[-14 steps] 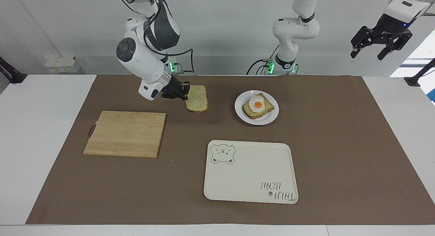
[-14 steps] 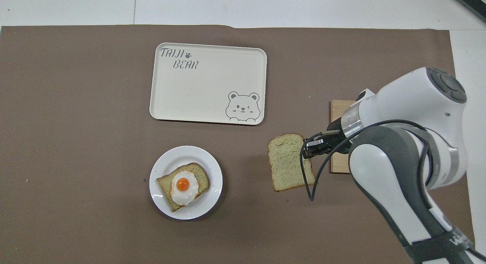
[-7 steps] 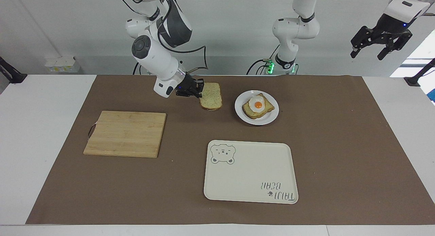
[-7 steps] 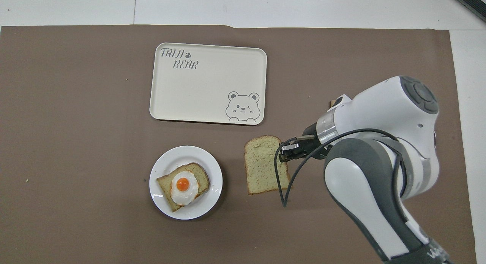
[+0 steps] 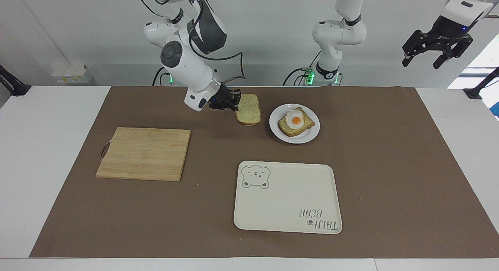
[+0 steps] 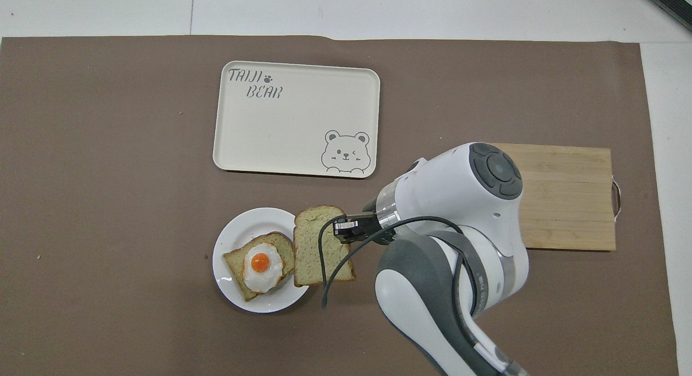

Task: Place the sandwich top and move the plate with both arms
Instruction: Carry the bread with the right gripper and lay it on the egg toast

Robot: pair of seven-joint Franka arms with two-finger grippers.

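Overhead, sandwich top (image 6: 316, 246) overlaps plate (image 6: 238, 235); facing, apart.

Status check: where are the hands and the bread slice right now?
Right hand shut on bread slice, in the air beside the plate. Left hand open, waiting high off the table. Egg toast on plate, path clear.

right gripper (image 5: 235, 103): clamped on one edge of the sandwich top (image 5: 248, 109), holding it in the air over the brown mat (image 5: 390, 165) just beside the plate (image 5: 311, 134)
plate: carries a toasted slice (image 5: 290, 129) topped with a fried egg (image 5: 294, 118)
left gripper (image 5: 436, 52): waits raised off the table's end, fingers spread
tray (image 5: 284, 201): farther from the robots than the plate
cutting board (image 5: 144, 153): toward the right arm's end
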